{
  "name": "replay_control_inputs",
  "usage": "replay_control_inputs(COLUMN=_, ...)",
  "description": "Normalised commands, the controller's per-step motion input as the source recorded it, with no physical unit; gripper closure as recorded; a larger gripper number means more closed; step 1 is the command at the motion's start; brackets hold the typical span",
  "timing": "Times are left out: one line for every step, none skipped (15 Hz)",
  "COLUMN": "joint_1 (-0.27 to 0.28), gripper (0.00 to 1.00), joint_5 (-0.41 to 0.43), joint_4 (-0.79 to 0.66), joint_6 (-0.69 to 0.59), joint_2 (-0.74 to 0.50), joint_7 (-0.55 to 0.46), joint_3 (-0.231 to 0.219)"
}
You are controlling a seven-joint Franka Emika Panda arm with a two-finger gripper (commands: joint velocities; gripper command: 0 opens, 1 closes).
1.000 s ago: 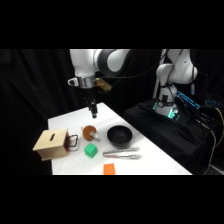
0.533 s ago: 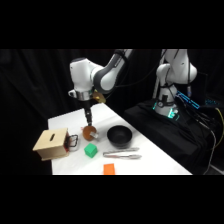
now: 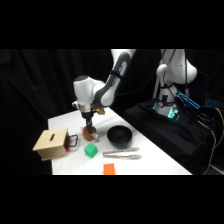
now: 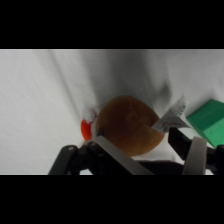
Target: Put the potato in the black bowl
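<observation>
- The white bench (image 3: 150, 160) carries every loose thing in the side view, with black cloth behind it.
- The white arm (image 3: 111, 82) reaches from the upper right and bends down over the left middle of the bench.
- A light wooden box (image 3: 50, 143) sits at the left end of the bench, a small dark fitting on its right face.
- The black bowl (image 3: 119, 136) stands upright on the bench, near the potato and to its right, apart from it.
- A pair of metal tongs (image 3: 122, 154) lies flat in front of the bowl.
- The end effector (image 3: 89, 129) is down at the potato; in the wrist view (image 4: 142, 140) its two fingers are spread, one on each side of the potato. Whether the pads (image 4: 111, 150) press the skin or only stand against it cannot be told.
- The potato (image 4: 129, 125) rests on the bench between the fingers, brown and round; in the side view (image 3: 89, 134) it lies left of the bowl and behind the green cube.
- The green cube (image 3: 90, 150) sits just in front of the potato; in the wrist view (image 4: 207, 120) it shows at the right edge.
- A flat orange block (image 3: 109, 168) lies at the front edge.
</observation>
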Motion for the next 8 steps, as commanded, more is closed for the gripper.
replay_control_inputs(joint_1=0.139, gripper=0.0, joint_5=-0.066, joint_4=0.22, joint_6=0.17, joint_2=0.29, joint_7=0.21, joint_3=-0.141)
replay_control_inputs(joint_1=0.136, gripper=0.0, joint_5=-0.065, joint_4=0.24, joint_6=0.14, joint_2=0.31, joint_7=0.2, joint_3=-0.143)
replay_control_inputs(joint_1=0.126, gripper=0.0, joint_5=-0.056, joint_4=0.26, joint_6=0.12, joint_2=0.31, joint_7=0.18, joint_3=-0.138)
replay_control_inputs(joint_1=0.112, gripper=0.2, joint_5=-0.042, joint_4=0.26, joint_6=0.09, joint_2=0.28, joint_7=0.16, joint_3=-0.125)
replay_control_inputs(joint_1=0.095, gripper=0.26, joint_5=-0.028, joint_4=0.26, joint_6=0.06, joint_2=0.26, joint_7=0.13, joint_3=-0.111)
replay_control_inputs(joint_1=0.085, gripper=0.35, joint_5=-0.023, joint_4=0.26, joint_6=0.05, joint_2=0.23, joint_7=0.11, joint_3=-0.103)
replay_control_inputs(joint_1=0.081, gripper=0.42, joint_5=-0.022, joint_4=0.25, joint_6=0.04, joint_2=0.22, joint_7=0.1, joint_3=-0.1)
replay_control_inputs(joint_1=0.077, gripper=0.5, joint_5=-0.022, joint_4=0.24, joint_6=0.04, joint_2=0.21, joint_7=0.1, joint_3=-0.098)
